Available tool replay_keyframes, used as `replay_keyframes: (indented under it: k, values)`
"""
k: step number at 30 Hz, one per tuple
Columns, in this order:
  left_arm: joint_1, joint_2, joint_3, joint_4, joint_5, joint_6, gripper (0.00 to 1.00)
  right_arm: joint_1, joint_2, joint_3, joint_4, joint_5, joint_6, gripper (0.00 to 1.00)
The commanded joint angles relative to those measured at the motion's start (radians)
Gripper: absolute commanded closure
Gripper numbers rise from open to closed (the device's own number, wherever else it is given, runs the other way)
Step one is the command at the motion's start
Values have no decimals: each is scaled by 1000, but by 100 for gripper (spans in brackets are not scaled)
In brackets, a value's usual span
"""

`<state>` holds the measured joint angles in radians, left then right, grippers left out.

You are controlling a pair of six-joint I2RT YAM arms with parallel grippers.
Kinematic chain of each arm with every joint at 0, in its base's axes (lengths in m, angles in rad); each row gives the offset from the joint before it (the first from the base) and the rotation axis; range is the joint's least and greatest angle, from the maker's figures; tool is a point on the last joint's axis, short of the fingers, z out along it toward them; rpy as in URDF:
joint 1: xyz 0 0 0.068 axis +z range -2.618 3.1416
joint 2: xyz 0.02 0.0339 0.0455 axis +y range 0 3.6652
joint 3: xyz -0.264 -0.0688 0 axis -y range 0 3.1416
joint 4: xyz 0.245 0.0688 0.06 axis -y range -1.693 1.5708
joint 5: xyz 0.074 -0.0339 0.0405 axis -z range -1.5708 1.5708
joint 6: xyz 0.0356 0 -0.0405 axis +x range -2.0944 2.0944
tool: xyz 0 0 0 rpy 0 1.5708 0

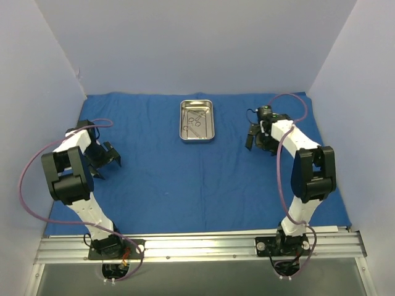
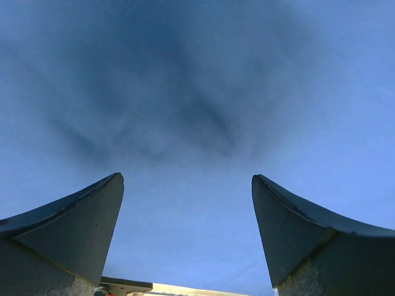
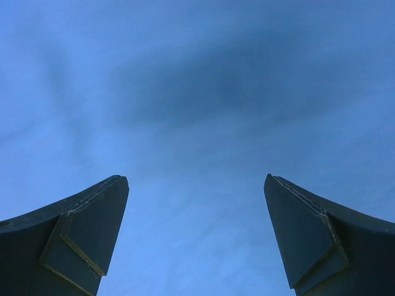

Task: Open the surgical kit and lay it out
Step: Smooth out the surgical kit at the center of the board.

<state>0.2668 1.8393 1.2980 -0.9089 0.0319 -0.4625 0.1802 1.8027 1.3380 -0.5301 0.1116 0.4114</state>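
The table [image 1: 197, 279] shows bare grey only in a strip along the bottom of the frame. A silver rail [image 1: 203, 242] runs across just above that strip. From the rail up to the back wall, the cloth [image 1: 185, 179] lies spread flat over the table. It reaches nearly to both side walls and has soft wrinkles along its upper edge. The tray [image 1: 197, 139] stands on the cloth at upper centre, its long sides pointing up the frame.
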Motion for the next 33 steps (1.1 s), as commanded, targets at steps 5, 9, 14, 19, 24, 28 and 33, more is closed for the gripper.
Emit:
replay_keyframes:
  k: [5, 9, 14, 19, 24, 28, 33]
  values:
    - [17, 100, 18, 27, -1, 22, 6, -203, 49, -125, 19, -30, -57, 0]
    - [17, 113, 23, 28, 2, 21, 6, -278, 63, -114, 2, -55, -43, 0]
    - [14, 55, 70, -22, -7, 18, 6, -306, 43, -15, -47, -20, -57, 0]
    - [-20, -63, 147, -32, -20, 5, 6, -274, 36, 137, -24, -41, -36, 0]
    - [-23, -78, 152, 77, 36, -19, 6, -230, 205, 416, -48, 55, 27, 0]
    - [-21, -42, 152, 133, 74, -11, 6, -217, 302, 553, 34, 53, 49, 1]
    - [-18, 46, 196, 239, 172, 44, 6, -225, 477, 714, 82, 3, 63, 1]
